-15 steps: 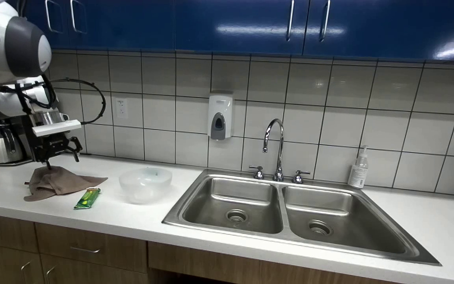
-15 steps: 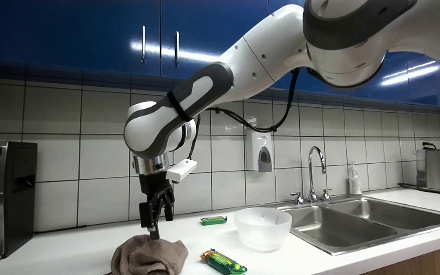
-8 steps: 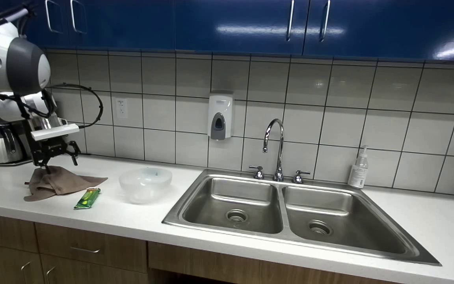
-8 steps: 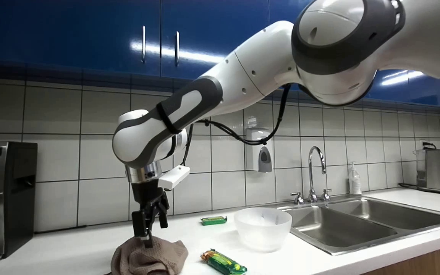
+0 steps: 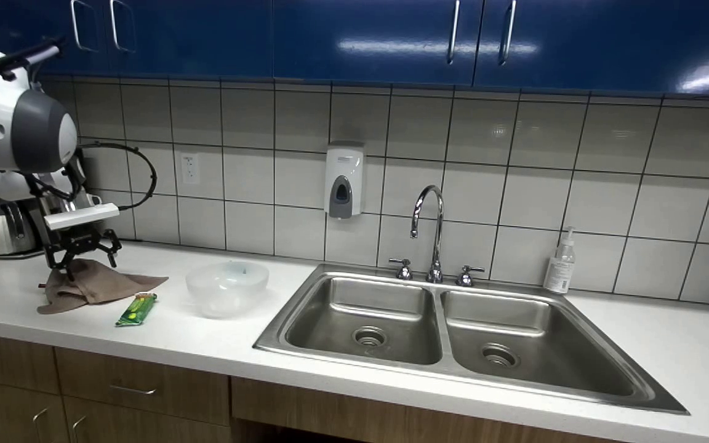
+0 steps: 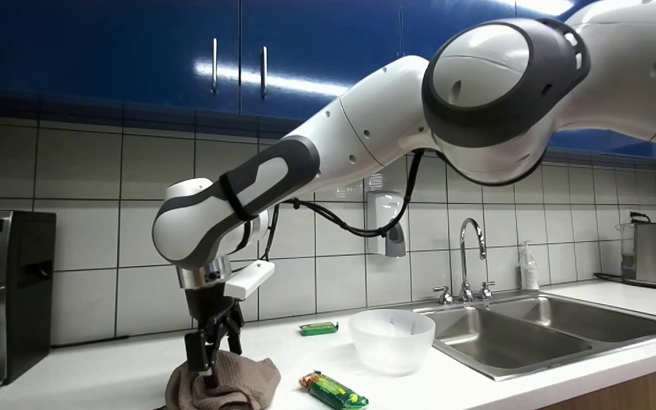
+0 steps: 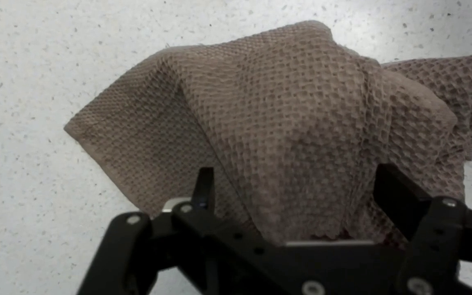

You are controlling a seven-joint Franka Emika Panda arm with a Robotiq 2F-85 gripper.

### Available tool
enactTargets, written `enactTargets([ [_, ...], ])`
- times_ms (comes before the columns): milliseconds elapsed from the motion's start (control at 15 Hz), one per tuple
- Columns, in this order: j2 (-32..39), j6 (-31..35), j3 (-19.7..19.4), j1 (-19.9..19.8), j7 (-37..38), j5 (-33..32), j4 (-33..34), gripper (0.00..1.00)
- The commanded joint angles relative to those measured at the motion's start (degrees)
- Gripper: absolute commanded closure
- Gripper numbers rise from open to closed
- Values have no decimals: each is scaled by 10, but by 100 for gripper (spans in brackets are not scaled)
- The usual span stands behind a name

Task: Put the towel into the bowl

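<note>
The brown waffle-weave towel (image 5: 102, 288) lies crumpled in a heap on the white counter. It also shows in an exterior view (image 6: 251, 376) and fills much of the wrist view (image 7: 268, 102). My gripper (image 7: 295, 178) is open, with its two black fingers apart on either side of the towel's raised middle fold. In both exterior views the gripper (image 5: 92, 269) (image 6: 222, 364) points down at the towel, and one fingertip overlaps it; I cannot tell how firmly it touches. The frosted bowl (image 5: 227, 290) (image 6: 392, 346) stands upright to the right of the towel. I see no towel in it.
A green snack packet (image 5: 137, 309) (image 6: 333, 390) lies between towel and bowl, near the counter front. Another green packet (image 6: 318, 328) lies toward the wall. A coffee machine (image 6: 12, 285) stands left. The double sink (image 5: 444, 344) with its faucet (image 5: 437, 237) is right of the bowl.
The arm and gripper have moved down and slightly left to the towel, and the fingers stay apart. The towel, bowl and packets have not visibly moved.
</note>
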Motion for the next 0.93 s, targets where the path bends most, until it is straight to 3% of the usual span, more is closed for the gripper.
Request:
enactTargets([
  [0, 34, -32, -9, 11, -18, 12, 60, 0],
  [333, 54, -47, -10, 12, -16, 21, 91, 1],
  [400, 57, -51, -10, 12, -15, 24, 97, 25],
  [533, 62, -55, -11, 13, -14, 29, 109, 30],
  [867, 75, -67, -16, 20, -15, 37, 139, 71],
])
